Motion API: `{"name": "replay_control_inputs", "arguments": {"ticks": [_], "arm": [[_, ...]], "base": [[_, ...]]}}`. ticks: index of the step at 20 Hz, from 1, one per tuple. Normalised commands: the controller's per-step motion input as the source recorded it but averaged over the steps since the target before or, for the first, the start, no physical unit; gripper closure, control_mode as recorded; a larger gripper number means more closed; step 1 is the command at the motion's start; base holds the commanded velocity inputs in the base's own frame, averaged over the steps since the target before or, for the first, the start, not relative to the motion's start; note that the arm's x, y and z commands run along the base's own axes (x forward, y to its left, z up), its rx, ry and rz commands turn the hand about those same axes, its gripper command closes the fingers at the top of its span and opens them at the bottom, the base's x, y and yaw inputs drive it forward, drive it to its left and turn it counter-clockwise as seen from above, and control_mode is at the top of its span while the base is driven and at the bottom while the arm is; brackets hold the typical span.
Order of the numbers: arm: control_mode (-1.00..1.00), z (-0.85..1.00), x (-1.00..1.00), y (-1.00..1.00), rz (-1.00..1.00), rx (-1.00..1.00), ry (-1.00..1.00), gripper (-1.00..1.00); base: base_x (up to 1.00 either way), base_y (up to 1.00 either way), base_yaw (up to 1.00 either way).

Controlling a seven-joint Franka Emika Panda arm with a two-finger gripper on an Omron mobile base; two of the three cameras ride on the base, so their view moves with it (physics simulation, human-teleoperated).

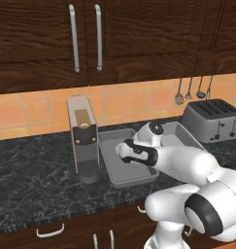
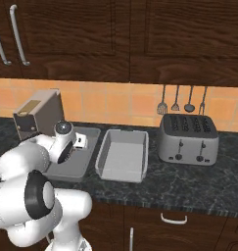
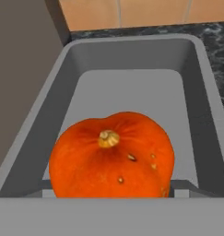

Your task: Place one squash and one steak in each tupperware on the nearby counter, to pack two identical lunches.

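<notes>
An orange-red squash with a tan stem fills the lower part of the hand view, close in front of the camera and above the floor of the left tupperware. My gripper hangs over that left tupperware, shut on the squash; the squash hides its fingertips. From the right base view the gripper sits over the same tray. The second tupperware lies just right of it on the dark counter, with nothing in it. The steak is out of view.
A tall grey coffee machine stands tight against the left tray's left side. A silver toaster sits right of the trays, with utensils hanging on the orange tiled wall above it.
</notes>
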Motion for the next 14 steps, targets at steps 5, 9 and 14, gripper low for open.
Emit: {"name": "replay_control_inputs", "arguments": {"ticks": [5,9,14], "arm": [[-1.0,-0.21,0.41,0.28,0.0,0.0,0.0,-1.0],[-1.0,-0.23,0.44,0.23,0.0,0.0,0.0,-1.0],[-1.0,0.08,0.13,-0.09,-0.01,0.0,0.0,-1.0]], "base": [[0.0,0.0,0.0],[0.0,0.0,0.0],[0.0,0.0,0.0]]}}
